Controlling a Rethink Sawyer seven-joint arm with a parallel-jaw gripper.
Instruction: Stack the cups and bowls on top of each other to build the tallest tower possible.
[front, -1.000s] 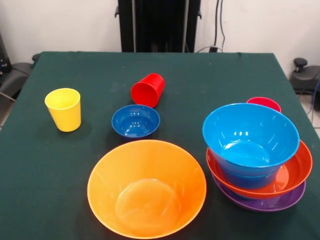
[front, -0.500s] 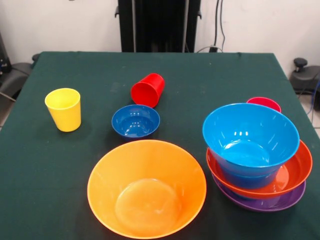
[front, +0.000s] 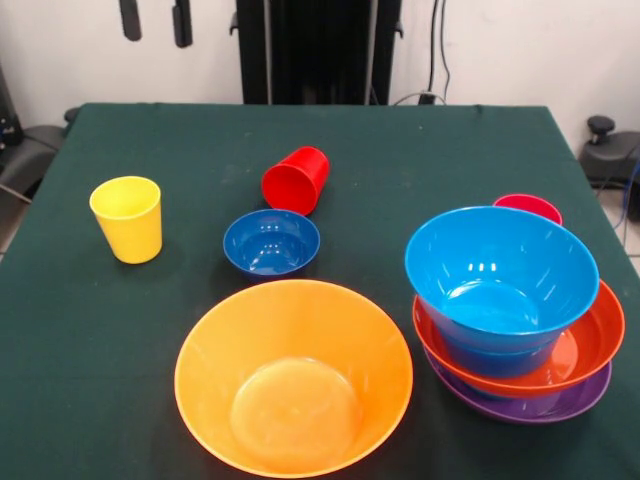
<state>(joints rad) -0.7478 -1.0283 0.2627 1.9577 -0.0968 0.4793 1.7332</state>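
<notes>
— Two black fingers (front: 155, 20) hang apart at your frame's upper left, holding nothing.
— And the tower (front: 515, 310)?
— Lower right on the green surface (front: 450, 150): a blue bowl nested over red-orange, purple lowest.

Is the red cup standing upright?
No. The red cup lies tipped on its side on the table, behind the small blue bowl.

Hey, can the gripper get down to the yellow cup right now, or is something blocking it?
Probably yes. The gripper hangs open at the top edge, roughly above the yellow cup, which stands upright and alone, apart from the small blue bowl.
</notes>
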